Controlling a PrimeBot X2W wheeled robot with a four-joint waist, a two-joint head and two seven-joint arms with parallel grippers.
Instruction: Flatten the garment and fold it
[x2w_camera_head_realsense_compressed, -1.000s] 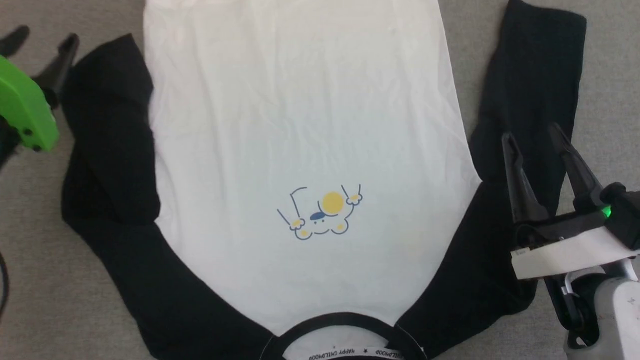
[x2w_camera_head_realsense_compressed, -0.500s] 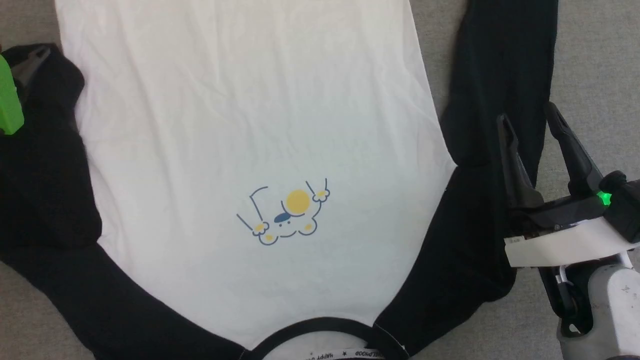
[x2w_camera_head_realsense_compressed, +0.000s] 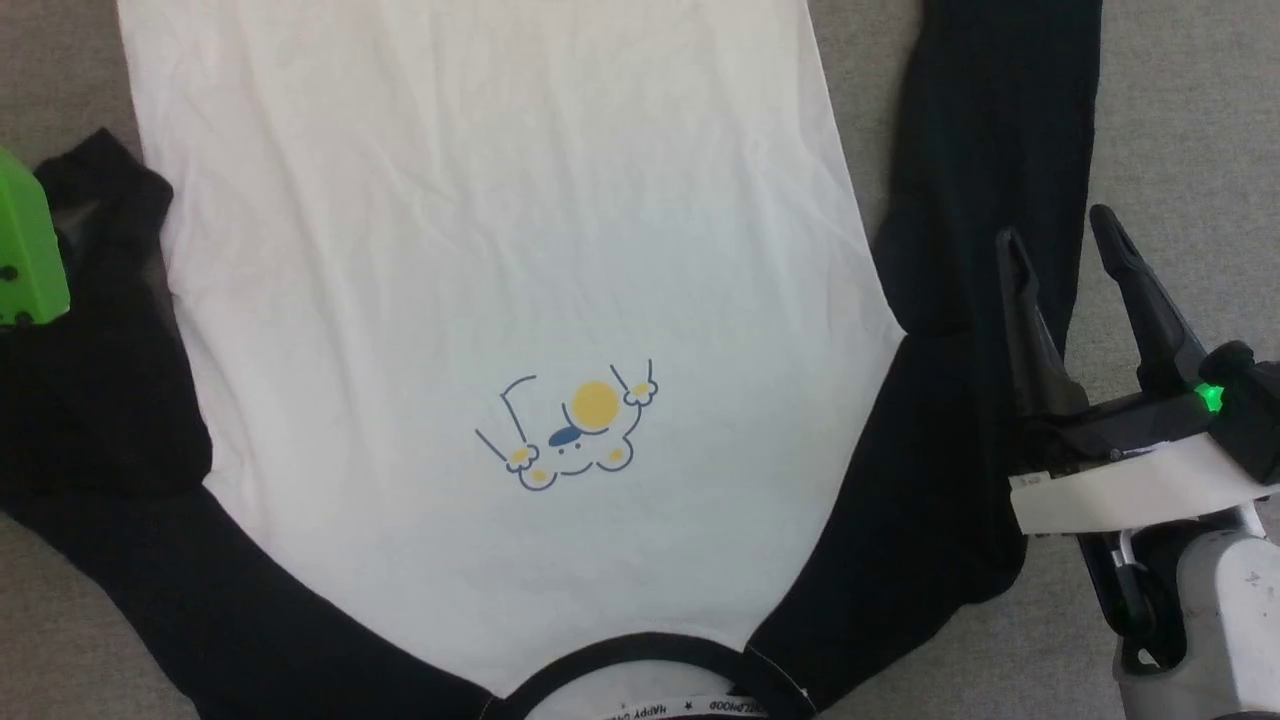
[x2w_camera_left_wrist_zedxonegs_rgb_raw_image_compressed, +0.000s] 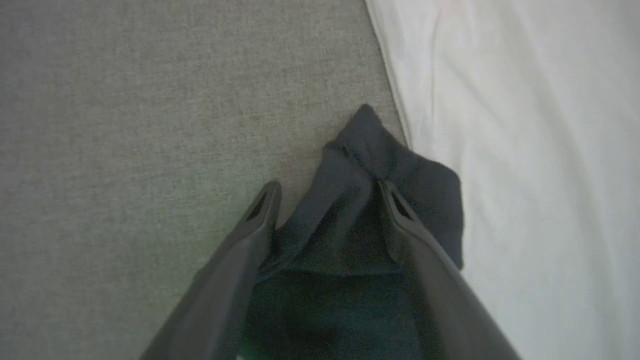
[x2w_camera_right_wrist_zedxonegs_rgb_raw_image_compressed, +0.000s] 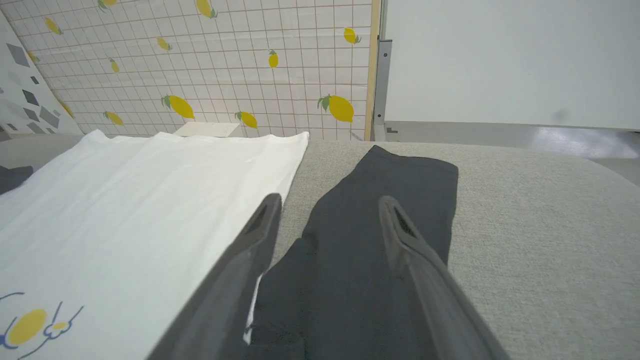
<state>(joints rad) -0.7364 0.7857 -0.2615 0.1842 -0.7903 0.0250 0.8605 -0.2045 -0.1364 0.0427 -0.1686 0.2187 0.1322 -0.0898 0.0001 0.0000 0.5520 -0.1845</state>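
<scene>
The left hand (x2w_camera_left_wrist_zedxonegs_rgb_raw_image_compressed: 328, 184) has come down to the end of the left sleeve (x2w_camera_head_realsense_compressed: 100, 400). The shirt now sits farther left in the head view.

The shirt lies front up in the middle of the worktop. Its neckband (x2w_camera_head_realsense_compressed: 620, 650) is at the near edge and its bottom hem points to the far edge. Both black sleeves lie along its sides.

Your left hand is open. One finger is on the grey worktop and the other is on the black sleeve end, which is crumpled and doubled over. Your right hand (x2w_camera_head_realsense_compressed: 1052, 225) is open too and holds nothing. It hangs over the right sleeve (x2w_camera_head_realsense_compressed: 990, 150), near the right edge.

Here is what could go wrong. The left sleeve end touches the white side of the shirt. If you close there, you may pinch the white part too and drag the flat body into wrinkles. You may also catch only one layer of the fold, and it could slip out when you pull. If the right hand drops low, it could snag its sleeve.

The sleeve's own fold is what is in your way. Beyond the far edge stand a wall with lemons (x2w_camera_right_wrist_zedxonegs_rgb_raw_image_compressed: 200, 75) and a small pale box (x2w_camera_right_wrist_zedxonegs_rgb_raw_image_compressed: 207, 129), well apart from both hands.
</scene>
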